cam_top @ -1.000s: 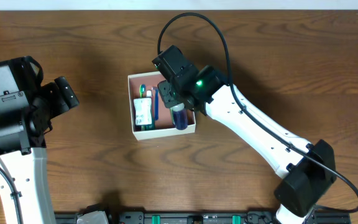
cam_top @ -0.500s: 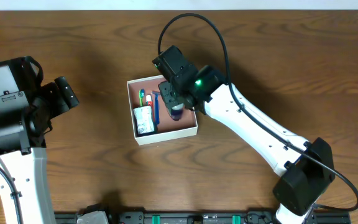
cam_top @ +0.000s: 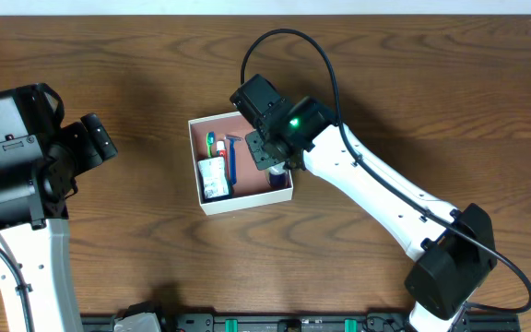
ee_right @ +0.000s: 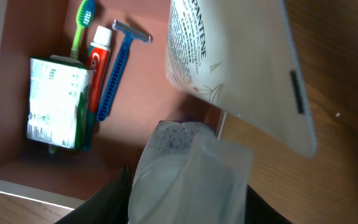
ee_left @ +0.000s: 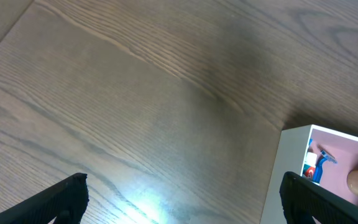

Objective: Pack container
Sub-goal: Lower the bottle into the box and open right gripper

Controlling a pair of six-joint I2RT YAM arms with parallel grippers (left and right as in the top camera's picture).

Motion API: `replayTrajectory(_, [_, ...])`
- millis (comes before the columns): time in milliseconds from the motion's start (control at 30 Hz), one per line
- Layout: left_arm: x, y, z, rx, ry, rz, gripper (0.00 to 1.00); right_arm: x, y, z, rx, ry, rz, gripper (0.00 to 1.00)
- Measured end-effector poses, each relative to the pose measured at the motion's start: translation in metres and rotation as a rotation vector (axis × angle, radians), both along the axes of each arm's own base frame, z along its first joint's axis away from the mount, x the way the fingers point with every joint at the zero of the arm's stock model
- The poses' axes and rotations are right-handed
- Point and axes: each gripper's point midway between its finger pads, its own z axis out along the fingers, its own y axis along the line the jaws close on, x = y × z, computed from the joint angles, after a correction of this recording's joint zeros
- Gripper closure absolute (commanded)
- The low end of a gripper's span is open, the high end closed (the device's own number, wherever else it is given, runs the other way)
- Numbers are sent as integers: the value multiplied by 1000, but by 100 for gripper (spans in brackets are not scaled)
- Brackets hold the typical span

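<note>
Poised with right gripper [cam_top: 270,155] over the right side of the box [cam_top: 247,201] in the middle of the table [cam_top: 413,83], its grip impossible to tell, and left gripper [ee_left: 184,190] spread wide far leftward.

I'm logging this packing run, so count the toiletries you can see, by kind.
Toothbrush: 1
Toothpaste tube: 1
Razor: 1
Green-white packet: 1
Pantene bottle: 1
Translucent item, kind unclear: 1
Total: 6
</note>
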Motion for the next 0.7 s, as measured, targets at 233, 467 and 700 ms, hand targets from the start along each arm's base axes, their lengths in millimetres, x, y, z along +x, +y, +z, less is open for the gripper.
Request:
replayTrajectory(233, [0, 0, 0, 0, 0, 0, 2, -3, -4, -7, -19, 12, -3, 48])
replayTrajectory(467, [0, 0, 0, 0, 0, 0, 2, -1, -4, -6, -22, 3, -3, 28])
replayTrajectory(700, [0, 0, 0, 0, 0, 0, 2, 0, -5, 5, -4, -25, -6, 22])
